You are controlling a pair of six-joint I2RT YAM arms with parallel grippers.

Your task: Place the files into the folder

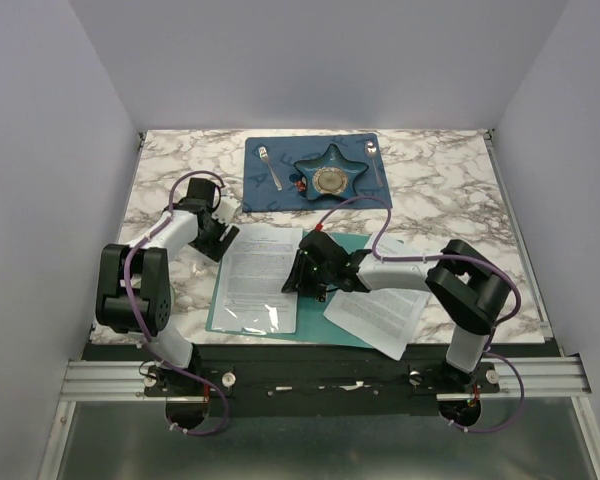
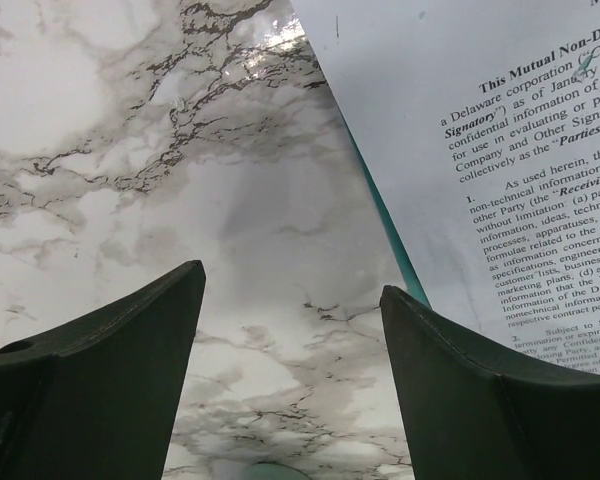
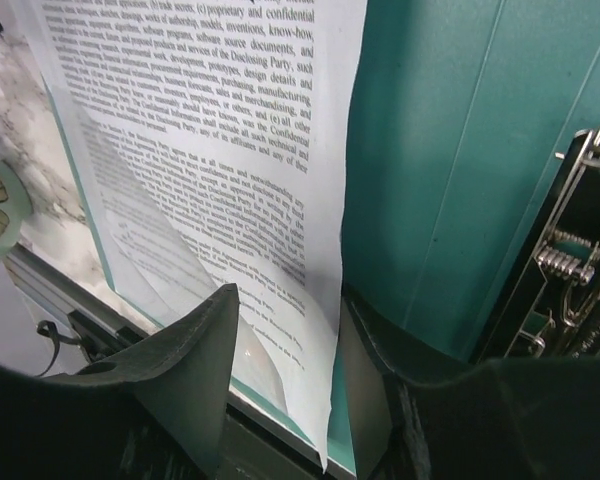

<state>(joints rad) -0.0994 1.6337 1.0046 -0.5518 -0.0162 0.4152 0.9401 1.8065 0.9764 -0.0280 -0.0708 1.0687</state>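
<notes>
The teal folder (image 1: 348, 247) lies open near the table's front edge. One of the files (image 1: 260, 275) rests on its left half, and another (image 1: 380, 305) lies at its right, under the right arm. My right gripper (image 1: 300, 278) sits low over the folder's middle. In the right wrist view its jaws (image 3: 285, 300) stand open, with the sheet's (image 3: 210, 130) lifted edge between them. The folder's inner face (image 3: 450, 150) and silver clip (image 3: 580, 250) lie to the right. My left gripper (image 2: 290, 275) is open over bare marble, beside the folder's edge (image 2: 400, 250) and the sheet (image 2: 480, 120).
A dark blue placemat (image 1: 265, 185) at the back holds a star dish (image 1: 330, 175), a fork (image 1: 270, 168) and a spoon (image 1: 375, 160). Grey walls close in the left and right sides. The metal rail (image 1: 320, 375) runs along the front.
</notes>
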